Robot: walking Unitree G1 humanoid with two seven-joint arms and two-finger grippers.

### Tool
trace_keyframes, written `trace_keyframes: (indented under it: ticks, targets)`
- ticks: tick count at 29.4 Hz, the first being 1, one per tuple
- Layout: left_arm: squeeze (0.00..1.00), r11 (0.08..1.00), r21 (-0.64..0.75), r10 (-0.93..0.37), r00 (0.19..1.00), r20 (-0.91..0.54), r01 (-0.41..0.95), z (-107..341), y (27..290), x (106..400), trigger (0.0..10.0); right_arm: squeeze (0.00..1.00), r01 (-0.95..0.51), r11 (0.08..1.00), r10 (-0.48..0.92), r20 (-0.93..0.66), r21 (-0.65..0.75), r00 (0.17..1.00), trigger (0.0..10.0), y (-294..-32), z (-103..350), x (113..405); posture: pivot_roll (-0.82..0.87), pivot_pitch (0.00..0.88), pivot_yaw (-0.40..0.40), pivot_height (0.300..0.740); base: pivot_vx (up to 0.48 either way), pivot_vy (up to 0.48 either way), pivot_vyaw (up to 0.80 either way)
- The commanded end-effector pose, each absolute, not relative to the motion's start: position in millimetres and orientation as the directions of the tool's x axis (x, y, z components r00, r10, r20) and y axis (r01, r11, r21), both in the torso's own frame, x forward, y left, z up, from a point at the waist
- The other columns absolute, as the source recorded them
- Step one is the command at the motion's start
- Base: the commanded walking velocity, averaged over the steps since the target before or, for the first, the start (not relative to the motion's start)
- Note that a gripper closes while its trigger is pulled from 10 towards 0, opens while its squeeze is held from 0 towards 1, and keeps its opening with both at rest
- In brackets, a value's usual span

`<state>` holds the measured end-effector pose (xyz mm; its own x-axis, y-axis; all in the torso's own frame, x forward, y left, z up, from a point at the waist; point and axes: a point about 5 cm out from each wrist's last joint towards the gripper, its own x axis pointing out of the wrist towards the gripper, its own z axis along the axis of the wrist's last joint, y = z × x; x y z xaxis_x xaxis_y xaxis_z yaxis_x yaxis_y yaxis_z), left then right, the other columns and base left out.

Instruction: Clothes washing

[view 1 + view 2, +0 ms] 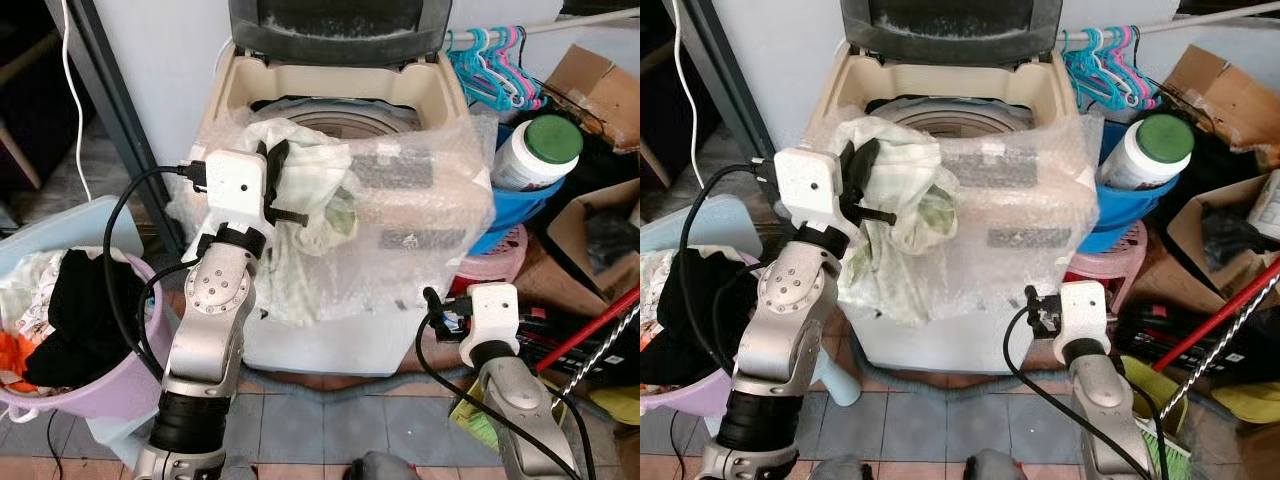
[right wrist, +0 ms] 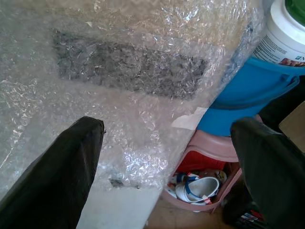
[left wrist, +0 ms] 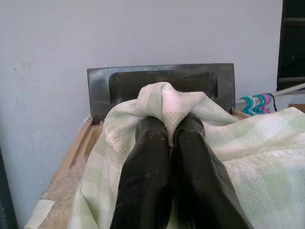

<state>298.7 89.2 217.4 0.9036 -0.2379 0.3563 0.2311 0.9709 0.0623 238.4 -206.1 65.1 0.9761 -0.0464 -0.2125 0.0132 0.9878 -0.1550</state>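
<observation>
A cluttered laundry corner against a pale wall: a cream top-loading washing machine (image 1: 330,110) stands with its dark lid raised, its front panel wrapped in clear bubble wrap (image 1: 420,200). Beside it on the robot's left sits a lilac plastic basket (image 1: 95,385) heaped with dark and coloured clothes, and on its right a blue tub holding a white jar with a green lid (image 1: 537,152), with turquoise hangers behind.

The left gripper (image 1: 280,185) is raised at the machine's front rim, its fingers (image 3: 147,162) pressed together on a fold of a pale green-and-white checked cloth (image 1: 310,190). The cloth drapes over the rim, part hanging down the front, not yet in the drum.

The cloth looks light, soft and limp; it will likely sag and trail, so a bunched fold near its middle is the safer hold.

The right gripper (image 2: 167,157) hangs low before the wrapped panel, fingers spread, holding nothing.
</observation>
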Motion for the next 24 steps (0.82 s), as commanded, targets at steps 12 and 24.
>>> trace_keyframes:
  ticks: [12,24]
  targets:
    - [0.00,0.969,0.070,-0.245,0.864,0.440,0.239,256.9,97.5,332.7,10.0,0.00,-0.148,0.987,0.121,-0.335,-0.056,0.935,10.0,-188.4,49.8,234.7,0.00,0.043,-0.006,0.740,0.423,0.000,0.00]
    - [0.00,0.924,0.140,-0.369,0.735,0.569,0.355,322.5,60.2,373.9,10.0,0.00,-0.151,0.986,0.122,-0.326,-0.066,0.937,10.0,-188.6,54.1,233.8,-0.04,0.046,-0.013,0.740,0.134,0.000,0.00]
